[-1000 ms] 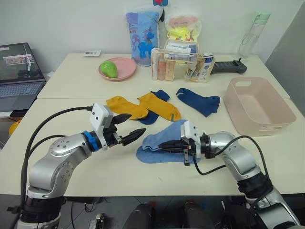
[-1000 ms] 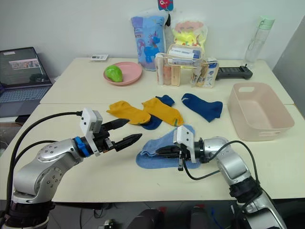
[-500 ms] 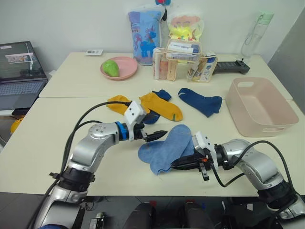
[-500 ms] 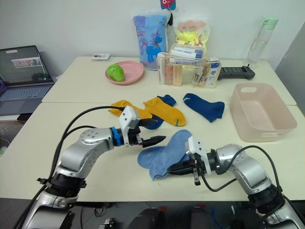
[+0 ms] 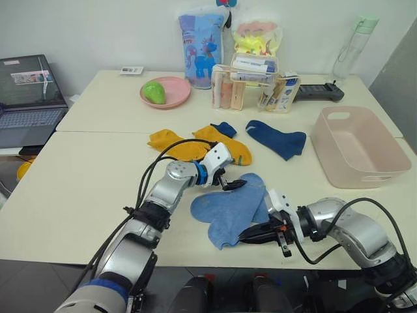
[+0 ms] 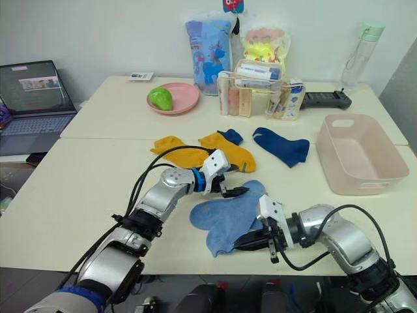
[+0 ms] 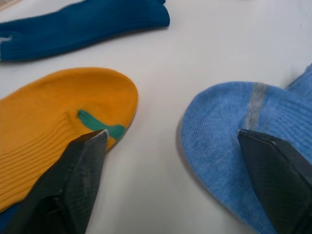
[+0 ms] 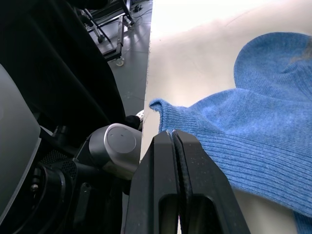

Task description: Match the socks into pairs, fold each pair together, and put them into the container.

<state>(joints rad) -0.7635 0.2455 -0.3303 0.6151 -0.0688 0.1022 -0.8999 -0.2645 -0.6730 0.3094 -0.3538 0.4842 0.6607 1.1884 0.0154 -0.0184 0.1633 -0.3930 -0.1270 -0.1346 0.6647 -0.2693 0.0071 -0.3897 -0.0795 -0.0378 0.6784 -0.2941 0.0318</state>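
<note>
Left gripper [image 5: 229,185] advanced over light blue socks [image 5: 228,210]

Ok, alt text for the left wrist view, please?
The left tool's two black fingers stand open over the pale table, one by a mustard yellow knit sock, the other on a light blue knit sock. A navy blue sock lies beyond.
</note>
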